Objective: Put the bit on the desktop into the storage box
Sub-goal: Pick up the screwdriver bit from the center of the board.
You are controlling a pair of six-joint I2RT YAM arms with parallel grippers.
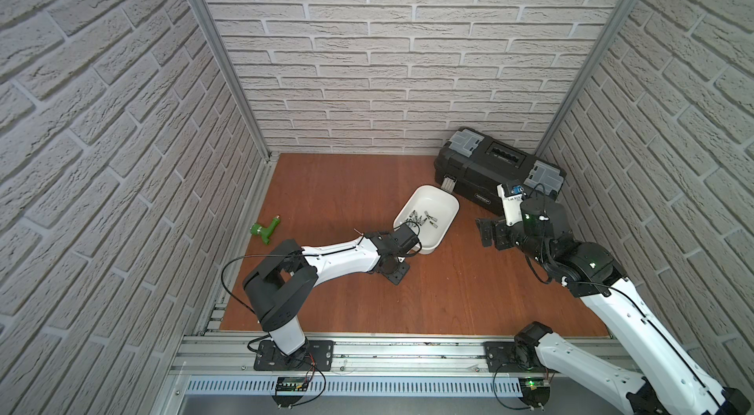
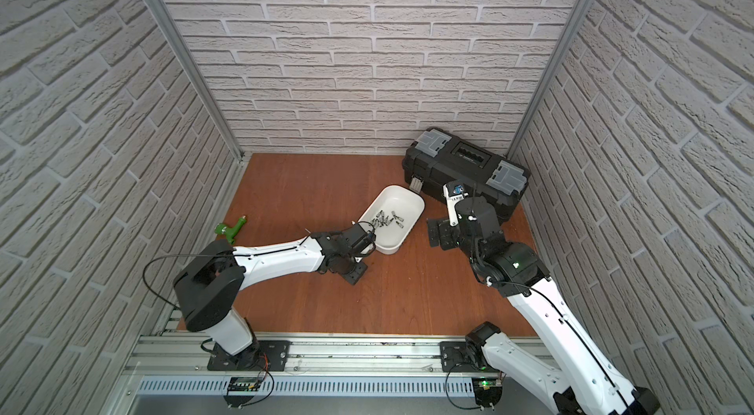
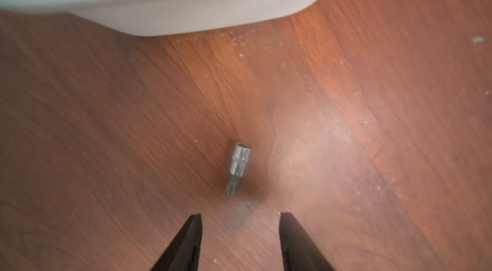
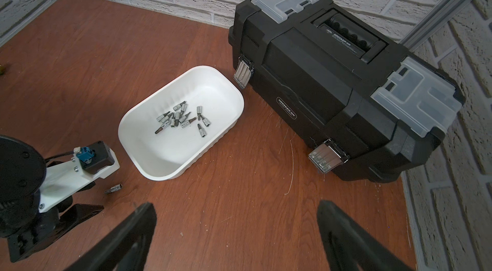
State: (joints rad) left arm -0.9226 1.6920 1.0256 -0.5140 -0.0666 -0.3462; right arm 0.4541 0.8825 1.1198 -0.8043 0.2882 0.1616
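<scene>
While my left arm is stretching low beside the storage box (image 1: 432, 196), my left gripper (image 3: 241, 216) is hovering over the desktop (image 3: 372, 123), jaws parted and grasping nothing. The bit (image 3: 237, 167) is lying flat between its tips and the box wall. My right gripper (image 4: 237, 211) is hanging spread wide and empty near the toolbox (image 4: 332, 83).

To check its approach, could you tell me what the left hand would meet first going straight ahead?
Most likely the bit, lying on the desktop just ahead of the left hand; beyond it stands the storage box. The hand is low over the desktop.
</scene>
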